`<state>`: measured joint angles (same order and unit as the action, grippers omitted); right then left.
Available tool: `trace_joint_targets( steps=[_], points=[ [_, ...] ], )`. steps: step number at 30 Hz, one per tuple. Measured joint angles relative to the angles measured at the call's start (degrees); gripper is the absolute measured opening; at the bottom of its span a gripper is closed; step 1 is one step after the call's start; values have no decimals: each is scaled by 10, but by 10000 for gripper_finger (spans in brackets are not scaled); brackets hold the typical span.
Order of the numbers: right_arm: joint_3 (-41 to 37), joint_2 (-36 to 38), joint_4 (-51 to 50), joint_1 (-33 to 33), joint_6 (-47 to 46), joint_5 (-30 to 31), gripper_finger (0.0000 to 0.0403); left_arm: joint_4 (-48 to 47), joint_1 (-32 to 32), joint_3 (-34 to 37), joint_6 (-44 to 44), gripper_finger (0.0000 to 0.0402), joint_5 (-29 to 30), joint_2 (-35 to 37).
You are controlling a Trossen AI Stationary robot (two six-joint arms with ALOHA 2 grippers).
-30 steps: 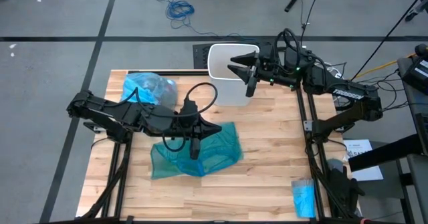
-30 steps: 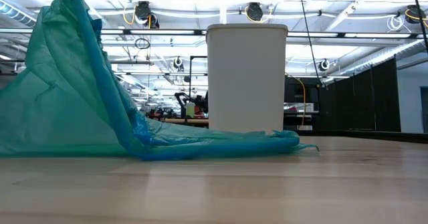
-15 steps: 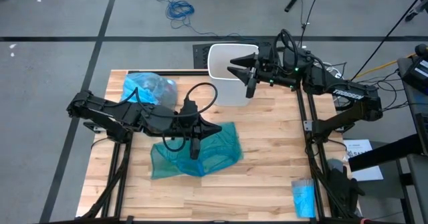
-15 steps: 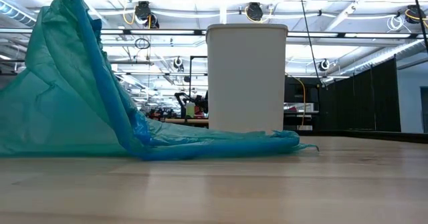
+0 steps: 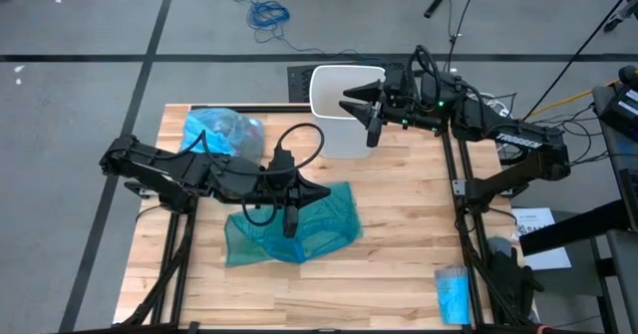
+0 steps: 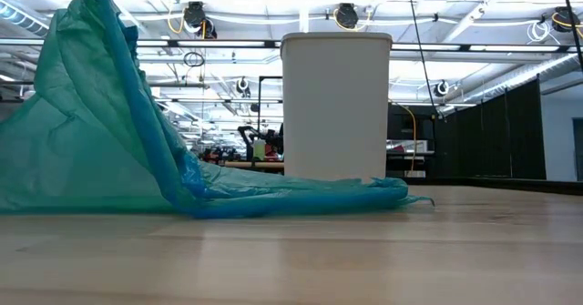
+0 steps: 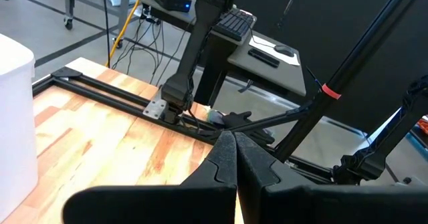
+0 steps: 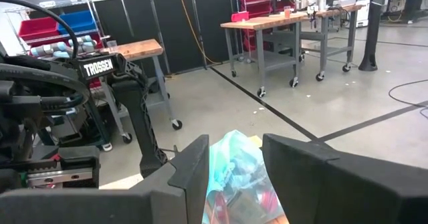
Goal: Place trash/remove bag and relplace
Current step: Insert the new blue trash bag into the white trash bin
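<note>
Bin (image 5: 344,115): unlined. Light blue bag (image 5: 221,132), trash inside, left of bin: removed. Teal bag (image 5: 294,224) before bin, under left gripper (image 5: 290,217), fingers together, grasp unclear. Right gripper (image 5: 361,108) parted, empty, above bin. Relining outstanding

Even, bright overhead light fills every view. Ceiling lamps (image 6: 346,15) glare along the top of the low view, whose foreground tabletop (image 6: 291,259) is blurred. Shadows are soft.

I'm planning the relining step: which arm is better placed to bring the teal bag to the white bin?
Left, probably. The left gripper is shut, above the teal bag at mid-table. The right gripper hangs open over the white bin, well away from the bag, so it seems better suited to steadying the rim.
</note>
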<state>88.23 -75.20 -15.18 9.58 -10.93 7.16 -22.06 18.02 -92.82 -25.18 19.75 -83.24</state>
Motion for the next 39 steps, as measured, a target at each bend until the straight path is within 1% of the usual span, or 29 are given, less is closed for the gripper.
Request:
trace_joint_targets(
  steps=[12, 17, 30, 33, 39],
  points=[
    [0, 0, -1, -3, -8, -2, 132, 0, 0, 0, 0, 0, 0, 0],
    [0, 0, -4, -17, -9, -58, 132, 0, 0, 0, 0, 0, 0, 0],
    [0, 0, -3, -45, -4, -58, 132, 0, 0, 0, 0, 0, 0, 0],
    [0, 0, -28, -62, -8, -58, 132, 0, 0, 0, 0, 0, 0, 0],
    [0, 0, -115, -111, -9, -59, 132, 0, 1, 0, 0, 0, -15, 0]
  ],
)
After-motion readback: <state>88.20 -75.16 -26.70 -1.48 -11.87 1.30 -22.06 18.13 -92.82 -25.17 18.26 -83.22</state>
